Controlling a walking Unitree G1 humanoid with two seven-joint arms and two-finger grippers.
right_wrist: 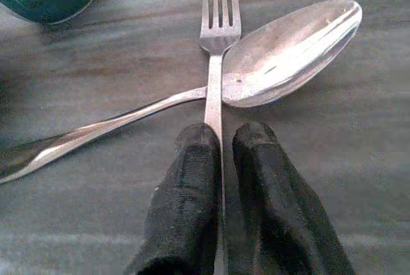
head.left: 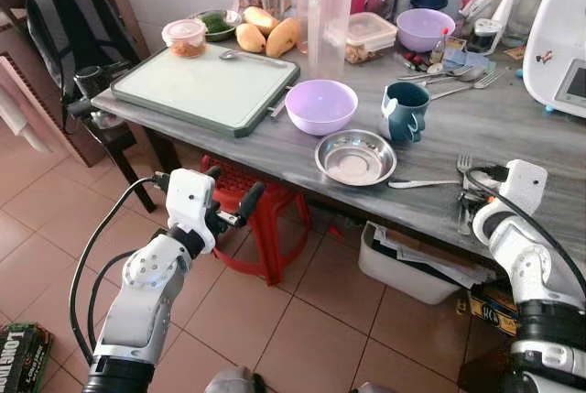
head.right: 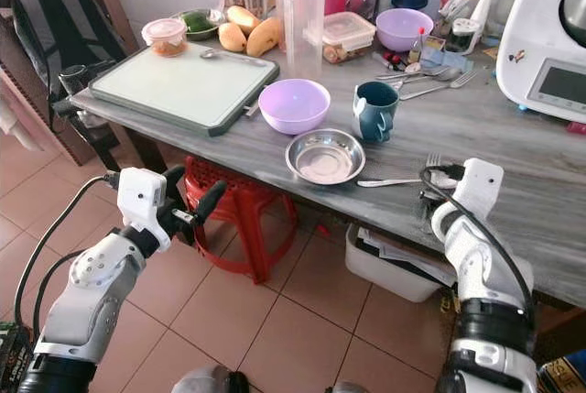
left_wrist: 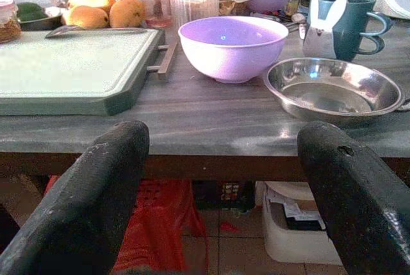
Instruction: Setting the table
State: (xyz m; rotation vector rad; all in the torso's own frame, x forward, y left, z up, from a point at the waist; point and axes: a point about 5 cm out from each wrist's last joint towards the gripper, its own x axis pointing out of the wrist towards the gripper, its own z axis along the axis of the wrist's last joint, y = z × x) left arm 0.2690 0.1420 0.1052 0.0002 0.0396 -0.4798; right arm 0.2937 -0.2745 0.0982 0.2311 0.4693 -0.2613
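Observation:
On the grey table [head.left: 513,127], a fork [right_wrist: 218,25] lies across the handle of a spoon [right_wrist: 288,50] near the front edge. My right gripper [right_wrist: 221,137] is shut on the fork's handle, low on the tabletop [head.left: 467,201]. Left of the cutlery stand a steel dish [head.left: 355,157], a purple bowl [head.left: 320,105] and a teal mug [head.left: 404,111]. My left gripper [head.left: 233,193] hangs open in front of the table's edge, a little above the top, holding nothing. Its wide-apart fingers [left_wrist: 96,191] face the bowl and the dish.
A green cutting board [head.left: 206,86] covers the table's left part, with mangoes [head.left: 270,36], a tall bottle [head.left: 328,13] and containers behind. A white appliance [head.left: 558,36] stands at the right. Under the table are a red stool [head.left: 261,219] and a white bin [head.left: 412,269].

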